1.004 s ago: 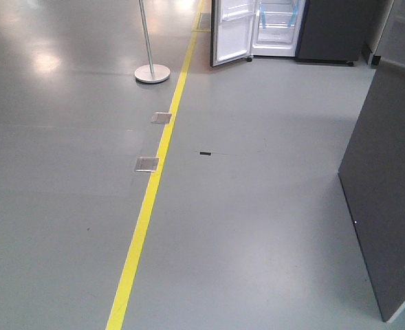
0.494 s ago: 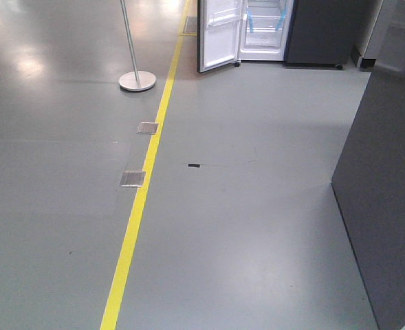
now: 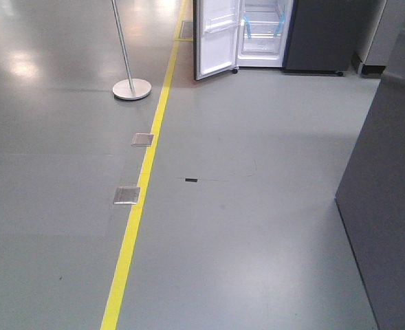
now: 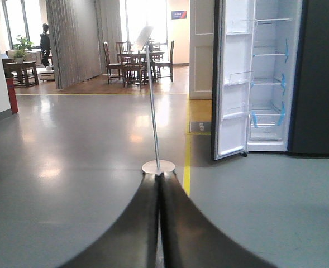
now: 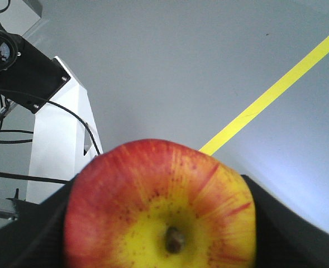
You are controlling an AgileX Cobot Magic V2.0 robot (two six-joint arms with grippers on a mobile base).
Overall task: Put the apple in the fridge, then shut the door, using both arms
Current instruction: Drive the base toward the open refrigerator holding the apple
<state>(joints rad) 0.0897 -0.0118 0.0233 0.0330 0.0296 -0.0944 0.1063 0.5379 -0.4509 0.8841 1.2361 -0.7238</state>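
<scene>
The fridge (image 3: pixel 260 34) stands far ahead at the top of the front view, dark navy-grey with a white interior and blue tape strips. Its door (image 3: pixel 216 38) is swung open to the left. The left wrist view shows the same fridge (image 4: pixel 270 78) and open door (image 4: pixel 234 84) with clear bins. My left gripper (image 4: pixel 160 174) is shut with nothing in it, pointing level and straight ahead. My right gripper (image 5: pixel 161 223) is shut on the apple (image 5: pixel 161 201), which is red with a yellow patch round its stem and fills the lower part of the right wrist view.
A metal pole on a round base (image 3: pixel 131 88) stands left of a yellow floor line (image 3: pixel 137 206). Two metal floor plates (image 3: pixel 126 195) lie beside the line. A dark panel (image 3: pixel 388 206) rises at the right. Tables and chairs (image 4: pixel 136 56) stand far back.
The floor plates, black mark and pole base have slid down the front view and the fridge shows more fully: the base has rolled forward toward the fridge.
</scene>
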